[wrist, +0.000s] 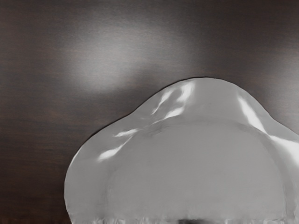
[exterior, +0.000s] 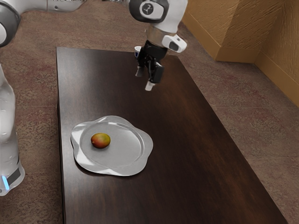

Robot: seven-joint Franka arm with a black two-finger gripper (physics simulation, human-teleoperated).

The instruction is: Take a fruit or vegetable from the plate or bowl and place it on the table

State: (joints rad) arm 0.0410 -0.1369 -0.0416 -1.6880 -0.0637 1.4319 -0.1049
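Hovering at the exterior view's upper centre: gripper (exterior: 144, 79), fingertips parted, nothing between, presumably readied for straddling. Mango (exterior: 100, 140) at lower left, off-centre on the scalloped plate (exterior: 124, 151); raised edge probably there to check rolling.

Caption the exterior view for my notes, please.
Red-yellow fruit on a scalloped plate; open end effector raised above the dark table.

fruit (exterior: 100, 140) lies on the plate (exterior: 125, 145), on the table (exterior: 187, 177).
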